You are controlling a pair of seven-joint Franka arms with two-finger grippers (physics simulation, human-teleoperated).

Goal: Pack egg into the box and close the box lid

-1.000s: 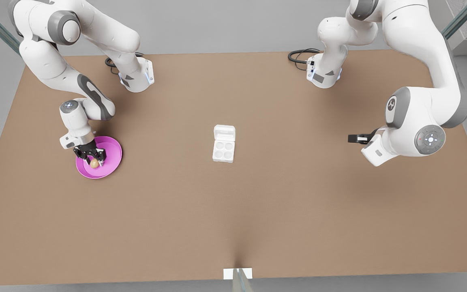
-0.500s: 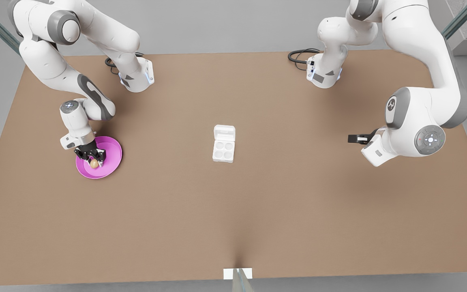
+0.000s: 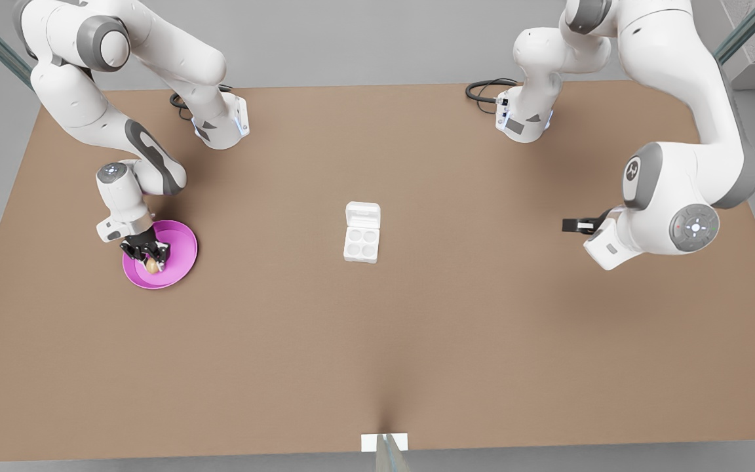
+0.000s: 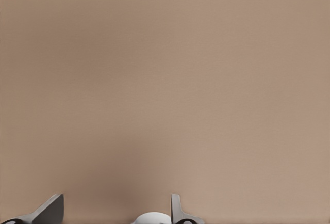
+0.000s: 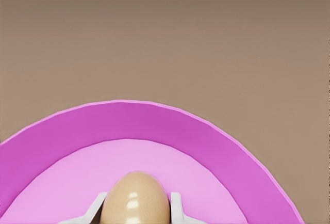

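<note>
Egg (image 5: 135, 198) gripped by right hand (image 3: 149, 260), on plate (image 3: 181, 246).

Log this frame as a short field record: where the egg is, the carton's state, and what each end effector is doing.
egg: on the pink plate, at the front view's left
right end effector: down over the plate, fingers on either side of the egg and touching it
box: mid-table, all four cups empty
box lid: open, lying flat behind the cups
left end effector: raised over bare table at the front view's right, fingers apart, waiting
progress: egg not yet lifted, lid not closed
</note>
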